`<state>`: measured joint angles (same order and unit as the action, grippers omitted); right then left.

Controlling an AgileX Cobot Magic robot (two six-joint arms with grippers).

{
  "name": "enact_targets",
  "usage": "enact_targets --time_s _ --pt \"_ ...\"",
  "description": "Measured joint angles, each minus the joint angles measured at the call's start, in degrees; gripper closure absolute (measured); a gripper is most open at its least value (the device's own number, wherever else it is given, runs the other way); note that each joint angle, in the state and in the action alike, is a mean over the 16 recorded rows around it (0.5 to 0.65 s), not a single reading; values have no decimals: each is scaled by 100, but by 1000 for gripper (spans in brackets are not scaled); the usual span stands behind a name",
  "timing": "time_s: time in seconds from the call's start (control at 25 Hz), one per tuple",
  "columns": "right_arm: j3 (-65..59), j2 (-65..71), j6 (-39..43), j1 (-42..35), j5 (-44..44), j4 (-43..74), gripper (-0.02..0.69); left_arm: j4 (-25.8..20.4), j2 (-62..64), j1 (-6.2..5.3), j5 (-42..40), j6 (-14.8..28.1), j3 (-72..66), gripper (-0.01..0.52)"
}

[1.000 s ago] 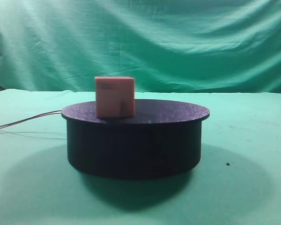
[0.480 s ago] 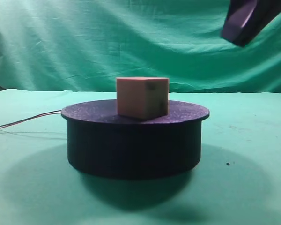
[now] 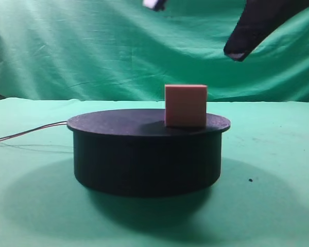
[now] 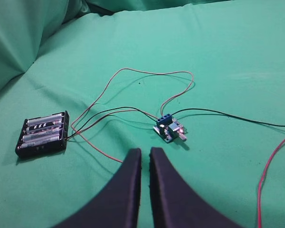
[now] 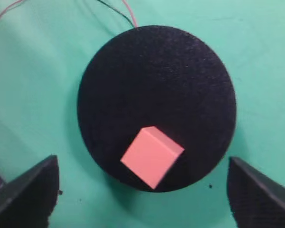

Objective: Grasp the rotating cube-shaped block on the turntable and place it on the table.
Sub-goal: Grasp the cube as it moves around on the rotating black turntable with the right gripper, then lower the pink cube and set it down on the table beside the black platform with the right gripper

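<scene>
On the turntable [image 3: 147,149], right part of its top, sits the cube-shaped block [image 3: 185,105]; right gripper [image 3: 195,28] above, spread, empty | left wrist: left gripper [image 4: 145,154] pressed together over battery holder [image 4: 42,133], circuit board [image 4: 168,129] | right wrist: block near disc's edge, between wide-apart fingers [image 5: 23,190].

Behind my work area hangs a green cloth backdrop [image 3: 118,46], draped in loose folds that catch the light in pale streaks across its upper left. It meets the surface [image 3: 278,154], covered in the same green cloth, along a straight horizontal line. Light comes from above, and I see a broad soft shadow [image 3: 36,200] pooled on the cloth in front. A tiny dark speck [image 3: 250,180] lies on the right. From my left wrist view the cloth rises into rumpled folds [image 4: 23,42] at the far left edge.
</scene>
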<state>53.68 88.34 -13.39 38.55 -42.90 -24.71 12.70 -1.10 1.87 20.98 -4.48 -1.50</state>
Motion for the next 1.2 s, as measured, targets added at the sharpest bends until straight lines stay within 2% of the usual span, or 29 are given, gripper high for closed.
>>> enact_targets --time_s 0.16,0.32,0.52,0.84,1.2 --pt "146 179 135 0 21 337 285 0 0 0 0 0 0 514" --pt "298 121 611 -14 -83 981 374 0 0 0 0 0 0 514" --pt "228 -200 1343 -138 -202 1766 432 0 0 0 0 0 0 514" --pt "-538 -466 2177 -414 138 2338 421 0 0 0 0 0 0 514" --pt "-1102 -304 2205 -557 622 1938 249 0 0 0 0 0 0 514"
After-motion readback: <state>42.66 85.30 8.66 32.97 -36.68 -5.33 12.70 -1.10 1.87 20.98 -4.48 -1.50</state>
